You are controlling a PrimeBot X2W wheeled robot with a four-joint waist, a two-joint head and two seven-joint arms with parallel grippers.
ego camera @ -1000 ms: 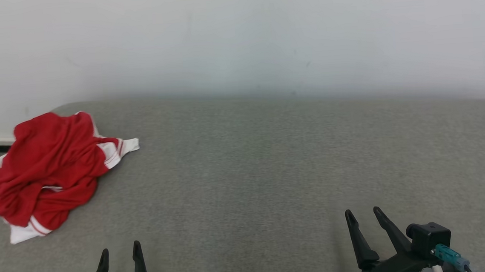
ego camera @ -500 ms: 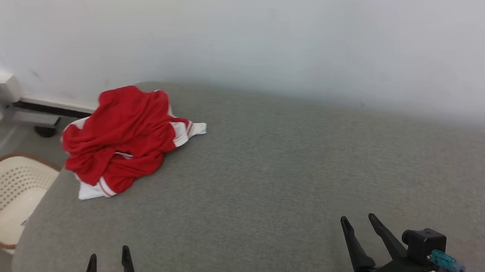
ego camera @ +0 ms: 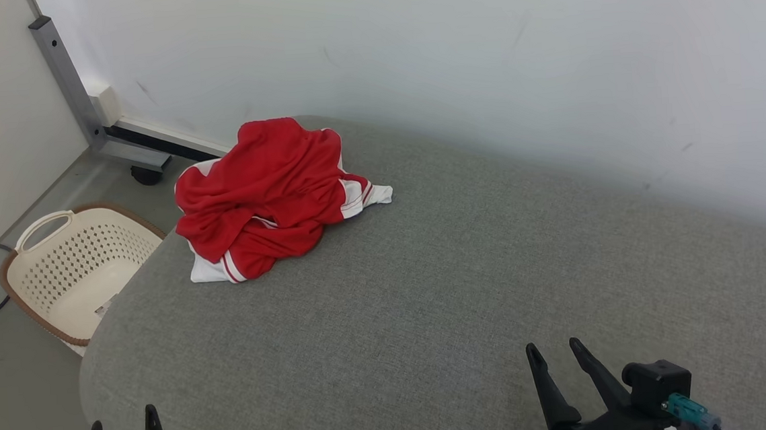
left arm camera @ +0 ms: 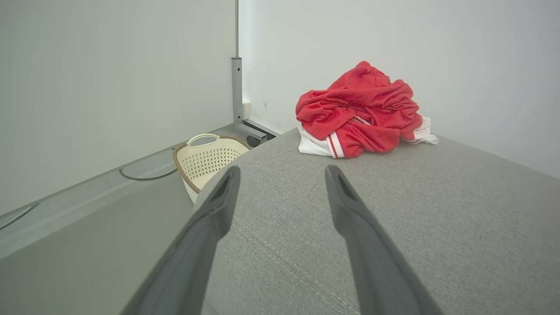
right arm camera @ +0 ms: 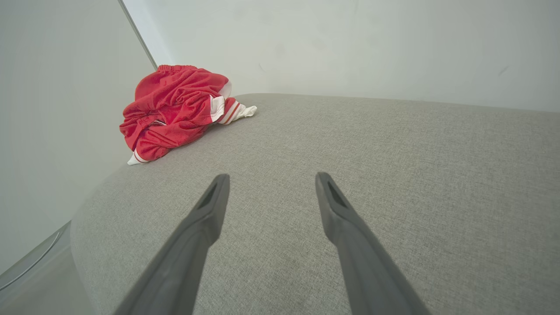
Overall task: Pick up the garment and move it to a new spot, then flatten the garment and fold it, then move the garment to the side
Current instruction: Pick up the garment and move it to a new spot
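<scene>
Currently both arms are moving, with nothing in hand.

Near: left gripper [ego camera: 122, 422] at 7 o'clock in the head view, fingers spread and empty, hanging over the rounded left edge of the grey fabric counter [ego camera: 430, 306]. Right gripper [ego camera: 556, 354] at 5 o'clock, fingers likewise spread and empty, above bare fabric.

Mid to far: garment [ego camera: 267, 196], red with white striped trim, lies in a crumpled heap at 11 o'clock on the counter's far left corner, well apart from both grippers. Basket [ego camera: 77, 277] stands on the floor at 9 o'clock, just beside that corner, and a metal post [ego camera: 67, 82] stands against the wall behind.

Risks (judgement):
- The heap sits close to the edge. A shove instead of a clean pinch could slide it off toward the basket or floor.
- Layers are tangled. Pinching one loose fold may unroll the heap and drag the rest.
- The reach is long and low, so the fingers could snag the counter fabric.

Views compared: the head view gives the plan outline and the edge margin. The left wrist view adds the garment's [left arm camera: 363, 113] height, the white hem on the near side, and a cable [left arm camera: 144, 177] on the floor. The right wrist view shows the garment [right arm camera: 175, 113] from the other flank, with a white cuff trailing toward 3 o'clock.
</scene>
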